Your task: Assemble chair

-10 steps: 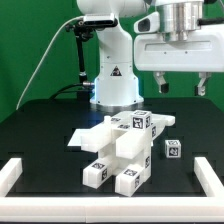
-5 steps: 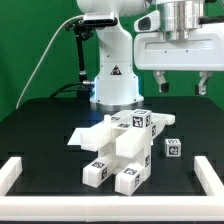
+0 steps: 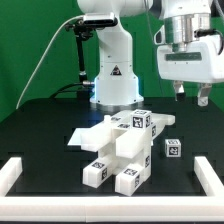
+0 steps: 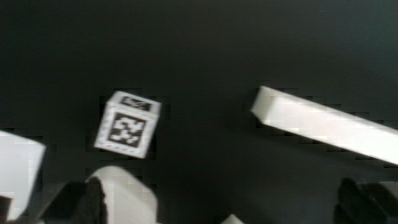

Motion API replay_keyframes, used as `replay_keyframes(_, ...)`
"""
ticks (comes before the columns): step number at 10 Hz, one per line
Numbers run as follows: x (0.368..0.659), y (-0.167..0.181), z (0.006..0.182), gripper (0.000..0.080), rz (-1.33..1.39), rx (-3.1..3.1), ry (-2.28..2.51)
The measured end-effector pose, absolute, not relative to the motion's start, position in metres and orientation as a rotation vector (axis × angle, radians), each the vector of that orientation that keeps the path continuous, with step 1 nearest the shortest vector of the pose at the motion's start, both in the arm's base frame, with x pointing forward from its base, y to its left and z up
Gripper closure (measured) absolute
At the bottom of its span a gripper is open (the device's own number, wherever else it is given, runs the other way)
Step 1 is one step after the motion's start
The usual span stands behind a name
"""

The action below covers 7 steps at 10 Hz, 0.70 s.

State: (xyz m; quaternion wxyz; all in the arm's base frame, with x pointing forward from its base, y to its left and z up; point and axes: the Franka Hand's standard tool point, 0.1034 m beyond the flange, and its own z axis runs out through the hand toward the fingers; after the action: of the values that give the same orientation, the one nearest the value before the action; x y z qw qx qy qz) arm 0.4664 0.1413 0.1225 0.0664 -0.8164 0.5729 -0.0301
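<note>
The gripper (image 3: 190,95) has shifted toward the exterior view's right and dropped, jaws spread and empty. It now hangs above the loose cube (image 3: 172,148) beside the chair (image 3: 118,148), probably its next pick.

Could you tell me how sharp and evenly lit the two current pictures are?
Exterior view: sharp and bright, the chair casting little shadow on the black table. Wrist view: dim and soft, a tagged block slightly blurred, the tool's fingers close and out of focus.
</note>
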Motion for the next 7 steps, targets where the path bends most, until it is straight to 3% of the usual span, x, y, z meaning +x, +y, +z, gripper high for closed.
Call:
replay_keyframes(3, 0.465, 0.141, 0.121, 0.0150, -0.075, -2.441, 1.751)
replay_keyframes(7, 0.451, 0.128, 0.093, 0.0150, 0.000, -2.299, 1.957)
